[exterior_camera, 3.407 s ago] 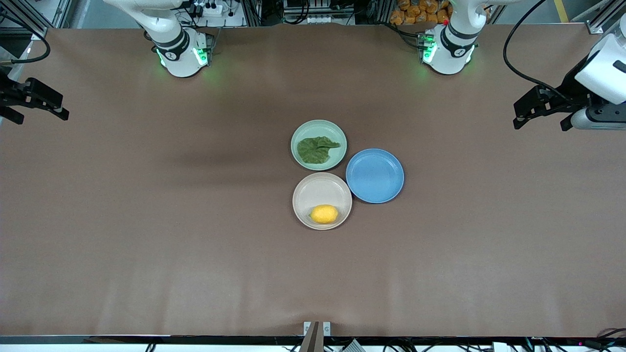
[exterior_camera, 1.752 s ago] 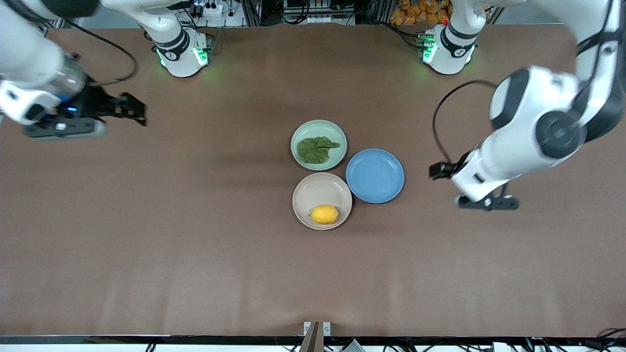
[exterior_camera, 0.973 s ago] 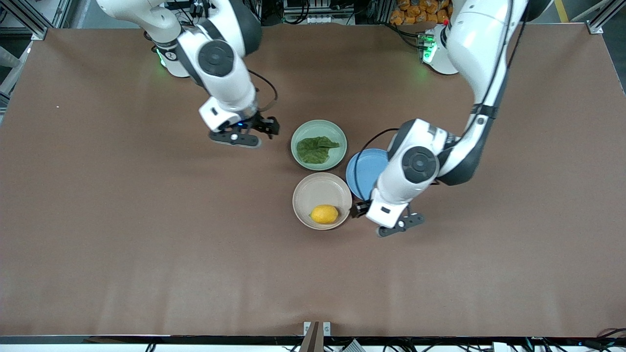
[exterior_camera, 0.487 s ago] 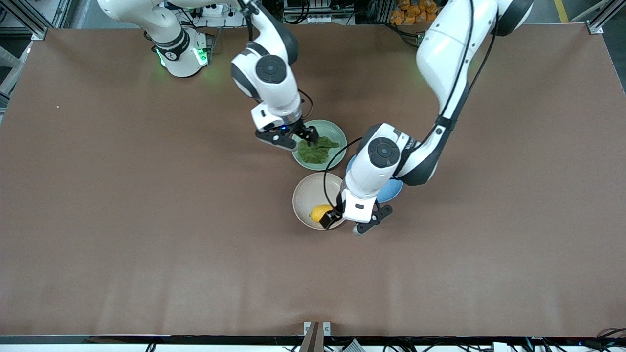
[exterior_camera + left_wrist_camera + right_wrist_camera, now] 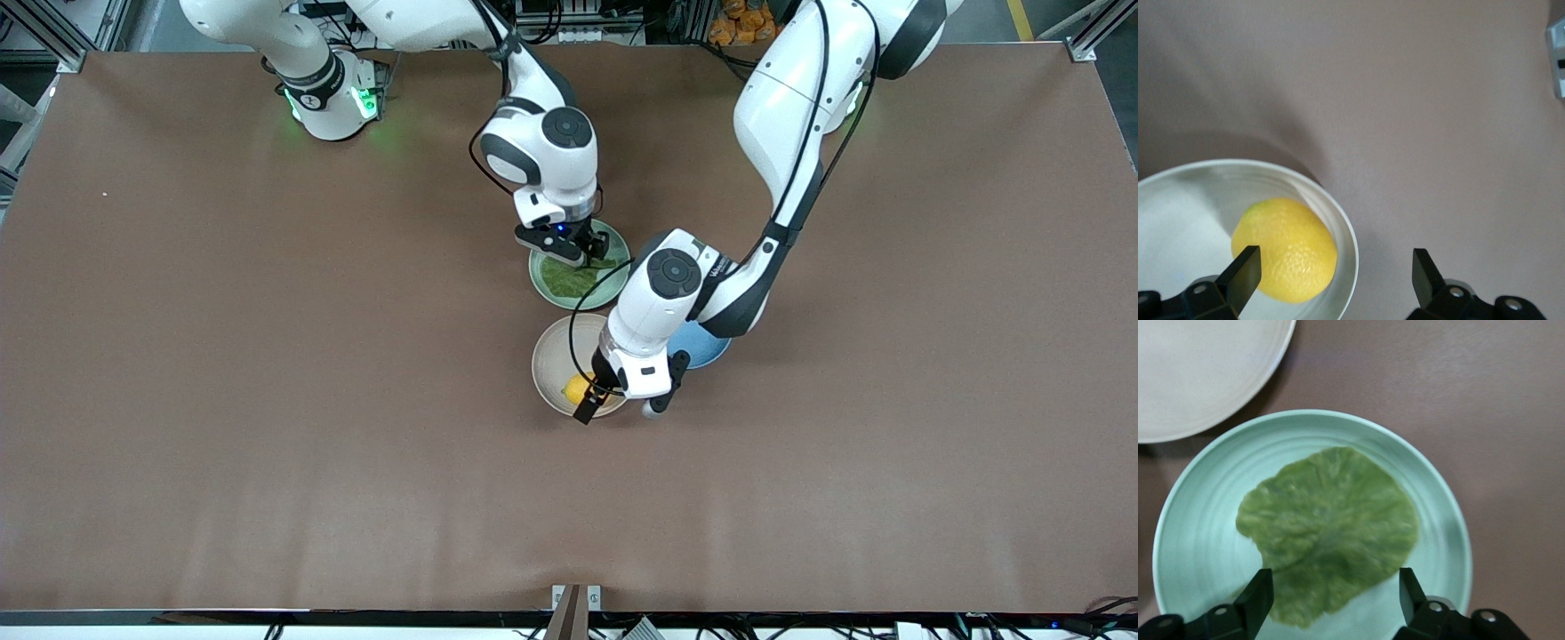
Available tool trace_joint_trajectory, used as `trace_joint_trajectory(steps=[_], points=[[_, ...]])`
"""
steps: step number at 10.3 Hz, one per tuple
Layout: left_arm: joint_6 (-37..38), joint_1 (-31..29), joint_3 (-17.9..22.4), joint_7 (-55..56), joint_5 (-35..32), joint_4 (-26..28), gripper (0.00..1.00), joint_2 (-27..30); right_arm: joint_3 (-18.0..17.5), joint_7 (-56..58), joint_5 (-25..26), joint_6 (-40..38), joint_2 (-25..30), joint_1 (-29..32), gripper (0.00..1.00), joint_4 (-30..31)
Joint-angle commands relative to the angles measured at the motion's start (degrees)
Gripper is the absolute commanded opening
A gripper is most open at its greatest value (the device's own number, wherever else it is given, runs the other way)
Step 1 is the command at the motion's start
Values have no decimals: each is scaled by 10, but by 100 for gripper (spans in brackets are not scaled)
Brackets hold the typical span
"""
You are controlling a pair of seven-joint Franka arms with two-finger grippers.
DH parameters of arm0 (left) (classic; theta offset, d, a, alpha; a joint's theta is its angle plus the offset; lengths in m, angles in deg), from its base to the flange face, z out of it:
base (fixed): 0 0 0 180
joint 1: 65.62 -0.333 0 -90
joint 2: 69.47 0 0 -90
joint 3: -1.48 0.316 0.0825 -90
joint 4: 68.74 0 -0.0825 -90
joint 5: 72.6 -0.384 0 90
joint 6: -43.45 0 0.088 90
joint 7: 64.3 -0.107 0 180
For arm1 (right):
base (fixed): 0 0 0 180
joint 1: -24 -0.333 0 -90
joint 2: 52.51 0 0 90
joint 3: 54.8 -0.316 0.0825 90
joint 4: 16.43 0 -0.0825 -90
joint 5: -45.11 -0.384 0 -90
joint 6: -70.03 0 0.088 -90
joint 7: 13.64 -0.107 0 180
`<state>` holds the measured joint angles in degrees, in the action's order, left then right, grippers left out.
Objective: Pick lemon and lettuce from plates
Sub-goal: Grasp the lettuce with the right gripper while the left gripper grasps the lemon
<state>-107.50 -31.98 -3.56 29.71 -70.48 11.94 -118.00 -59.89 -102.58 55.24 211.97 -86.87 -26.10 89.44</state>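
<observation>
The yellow lemon [image 5: 576,388] lies in the cream plate [image 5: 553,352], at the side nearest the front camera. My left gripper [image 5: 596,398] hangs open just above it. In the left wrist view one fingertip sits by the lemon [image 5: 1285,250] over the inside of the plate, and the other is over bare table; the gripper [image 5: 1336,275] holds nothing. The dark green lettuce [image 5: 569,279] lies flat in the mint plate [image 5: 542,276]. My right gripper [image 5: 585,252] hovers open over it. In the right wrist view the gripper [image 5: 1336,599] straddles the edge of the lettuce [image 5: 1331,523] in the plate [image 5: 1195,540].
The blue plate [image 5: 707,348], largely covered by the left arm, touches both other plates toward the left arm's end. The cream plate's rim [image 5: 1205,373] shows in the right wrist view. Brown table cloth surrounds the plates.
Both arms swung in from the table's ends. In the last half second the right gripper moved over the lettuce and the left gripper came down closer over the lemon.
</observation>
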Motion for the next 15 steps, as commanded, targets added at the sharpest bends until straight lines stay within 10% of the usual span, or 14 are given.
trace_joint_trajectory(steps=[1, 4, 8, 15], points=[[0, 16, 13, 77, 2, -5, 100, -15, 1, -22, 19, -4, -29, -4, 73, -40], [34, 16, 17, 105, 2, -4, 100, -16, 1, -30, 20, -3, -43, -6, 68, -52], [43, 21, 26, 107, 2, -5, 100, -27, 1, -33, 20, -3, -45, -17, 0, -52], [43, 30, 26, 108, 2, -9, 100, -30, 1, 45, 8, -142, 60, -3, 0, -107]])
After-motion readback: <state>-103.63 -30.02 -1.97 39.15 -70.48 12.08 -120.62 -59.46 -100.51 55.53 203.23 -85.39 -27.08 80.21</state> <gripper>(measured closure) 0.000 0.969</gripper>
